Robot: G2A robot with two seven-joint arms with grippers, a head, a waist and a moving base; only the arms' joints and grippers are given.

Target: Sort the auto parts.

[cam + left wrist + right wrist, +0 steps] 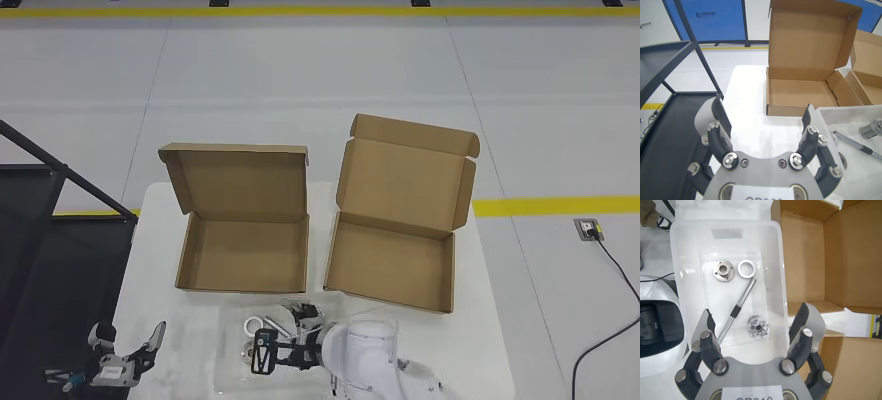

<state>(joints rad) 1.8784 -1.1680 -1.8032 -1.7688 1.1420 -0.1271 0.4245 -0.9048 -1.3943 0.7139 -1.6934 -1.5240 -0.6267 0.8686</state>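
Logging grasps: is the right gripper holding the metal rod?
No, the right gripper hangs with its jaws spread open above the clear bin, and the metal rod lies on the bin's floor.

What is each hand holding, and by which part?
Nothing. The left hand is open over the table; the right hand is open above the bin.

The left end effector [763, 115] hangs over the tabletop [745, 94] with its jaws spread wide and nothing between them, close to the tabletop edge that borders a black shelf [677, 117]. Ahead sits an open cardboard box [800, 91], lid upright. A second box [865, 85] stands just beside it. A clear bin [848, 109] holds a metal rod [853, 142] and a metal hub [871, 128].
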